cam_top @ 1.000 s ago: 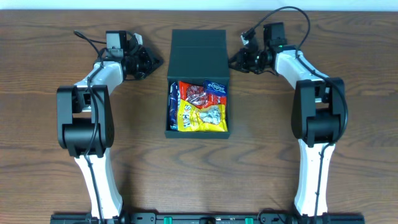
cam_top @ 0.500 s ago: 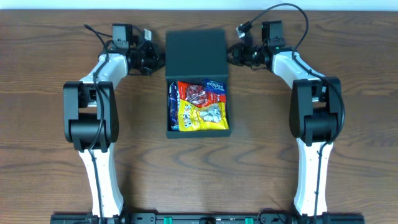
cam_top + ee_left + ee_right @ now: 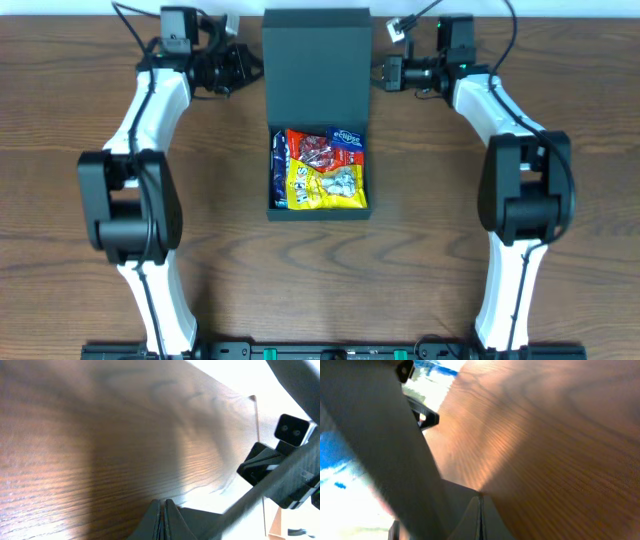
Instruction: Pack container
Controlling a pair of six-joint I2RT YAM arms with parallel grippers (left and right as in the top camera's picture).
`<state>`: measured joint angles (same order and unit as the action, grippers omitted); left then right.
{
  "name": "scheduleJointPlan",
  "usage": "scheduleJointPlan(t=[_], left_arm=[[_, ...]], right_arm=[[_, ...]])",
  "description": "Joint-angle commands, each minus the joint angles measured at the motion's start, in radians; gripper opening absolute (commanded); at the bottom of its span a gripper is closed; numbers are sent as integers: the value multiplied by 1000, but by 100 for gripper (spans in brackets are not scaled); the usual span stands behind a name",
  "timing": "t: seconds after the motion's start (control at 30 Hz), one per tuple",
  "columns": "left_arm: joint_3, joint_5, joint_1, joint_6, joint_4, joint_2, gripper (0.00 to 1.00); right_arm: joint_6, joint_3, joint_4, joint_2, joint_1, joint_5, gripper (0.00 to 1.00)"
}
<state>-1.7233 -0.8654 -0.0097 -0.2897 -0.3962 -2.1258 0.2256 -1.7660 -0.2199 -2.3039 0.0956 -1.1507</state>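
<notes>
The container (image 3: 317, 214) sits at the centre of the surface (image 3: 420, 250), with its box toward my base. Inside lie a yellow snack packet (image 3: 320, 188), a red packet (image 3: 318, 150) and a blue packet (image 3: 348, 136).

Its lid (image 3: 316, 70) now shows a longer face in the overhead view than a second ago.

My left end effector (image 3: 250, 72) is closed at the lid's left edge. My right end effector (image 3: 384, 73) is closed at its right edge. Both have moved farther from my base. I cannot tell if they touch the lid.
</notes>
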Motion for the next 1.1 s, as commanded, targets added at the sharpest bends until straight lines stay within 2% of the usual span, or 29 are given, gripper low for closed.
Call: scheduleJointPlan(t=[0.0, 0.17, 0.23, 0.5, 0.87, 1.07], left_arm=[[-29, -29, -2, 68, -1, 85, 5], [-29, -23, -1, 158, -53, 159, 6], [-29, -22, 6, 241, -131, 200, 6], [-29, -16, 47, 373, -340, 241, 6], [-29, 26, 69, 398, -399, 241, 6], [-29, 72, 71, 391, -418, 241, 6]], right_arm=[[-103, -7, -43, 82, -5, -47, 1], [-254, -7, -200, 132, -5, -46, 1], [-381, -7, -347, 163, -3, -20, 1], [-583, -7, -631, 216, -3, 111, 1], [-582, -7, -673, 219, -3, 157, 1], [-577, -7, -611, 219, -3, 199, 1]])
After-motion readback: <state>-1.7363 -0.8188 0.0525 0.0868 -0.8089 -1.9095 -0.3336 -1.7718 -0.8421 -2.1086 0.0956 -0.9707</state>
